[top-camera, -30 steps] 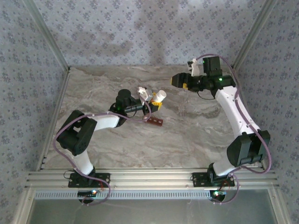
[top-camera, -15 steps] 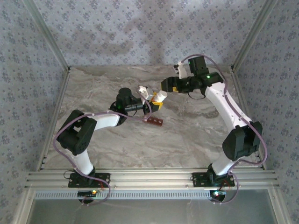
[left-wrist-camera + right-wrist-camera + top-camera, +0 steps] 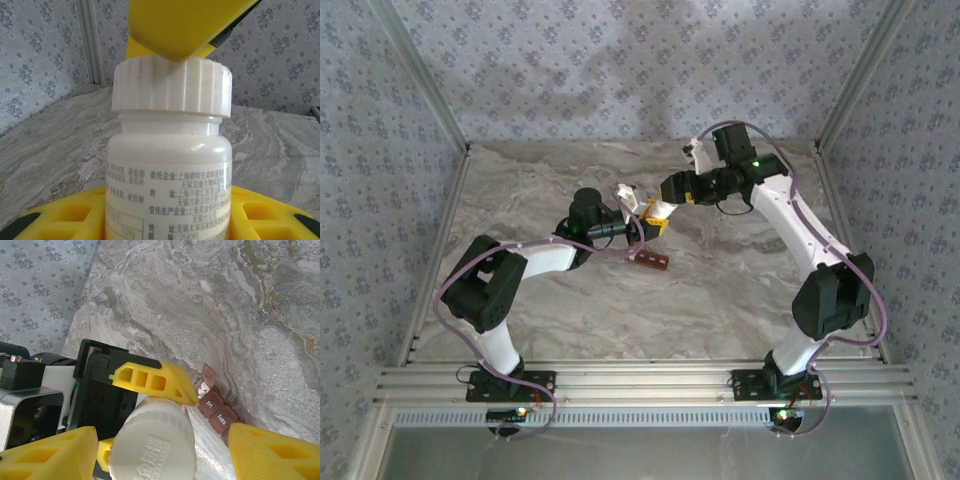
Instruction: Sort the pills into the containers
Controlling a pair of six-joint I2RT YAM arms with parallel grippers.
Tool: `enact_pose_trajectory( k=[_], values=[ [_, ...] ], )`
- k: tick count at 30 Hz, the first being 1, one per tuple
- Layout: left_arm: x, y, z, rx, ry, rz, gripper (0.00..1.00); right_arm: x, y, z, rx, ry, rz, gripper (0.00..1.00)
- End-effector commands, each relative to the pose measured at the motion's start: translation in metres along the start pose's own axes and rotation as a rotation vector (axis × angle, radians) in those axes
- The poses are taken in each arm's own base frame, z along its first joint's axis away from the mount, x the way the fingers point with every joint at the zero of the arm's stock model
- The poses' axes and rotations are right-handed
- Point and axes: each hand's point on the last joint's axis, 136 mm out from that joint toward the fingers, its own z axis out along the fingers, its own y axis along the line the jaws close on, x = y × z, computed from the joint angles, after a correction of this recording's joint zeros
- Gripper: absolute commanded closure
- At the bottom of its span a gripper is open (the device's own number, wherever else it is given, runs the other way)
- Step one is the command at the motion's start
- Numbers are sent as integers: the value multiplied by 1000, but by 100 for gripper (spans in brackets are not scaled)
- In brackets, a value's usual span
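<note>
My left gripper (image 3: 648, 218) is shut on a white pill bottle (image 3: 169, 170), holding it upright off the table, yellow fingers (image 3: 272, 215) on either side of its body. The ribbed white cap (image 3: 152, 445) is on. My right gripper (image 3: 670, 190) is open and straddles the cap from above, with a gap between the cap and the right finger (image 3: 270, 452). The containers (image 3: 216, 407), a dark red-brown strip, lie on the table just below the bottle (image 3: 653, 213). One lid stands open over several white pills (image 3: 202, 389). The strip (image 3: 652, 260) lies in front of the left gripper.
The marble tabletop (image 3: 720, 290) is walled by patterned panels on three sides, with a metal rail (image 3: 640, 380) along the near edge. The two grippers are close together at the table's middle back.
The right arm has swung left to the bottle, and its jaws have narrowed around the cap. The left gripper and bottle have stayed put.
</note>
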Motion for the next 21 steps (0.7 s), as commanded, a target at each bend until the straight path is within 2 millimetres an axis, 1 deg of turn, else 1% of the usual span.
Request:
enact_pose_trajectory(
  k=[1,4,13,21],
  values=[
    [-16,2,0,17,-32,19,100,0,1,3,2,18,-12,31],
    [-16,2,0,17,-32,17,100,1,1,4,1,21,-10,31],
    [-16,3,-1,16,-31,14,100,3,-1,9,-10,30,4,51],
    [-19,6,-1,-10,-34,28,100,8,1,21,-36,24,67,56]
  ],
)
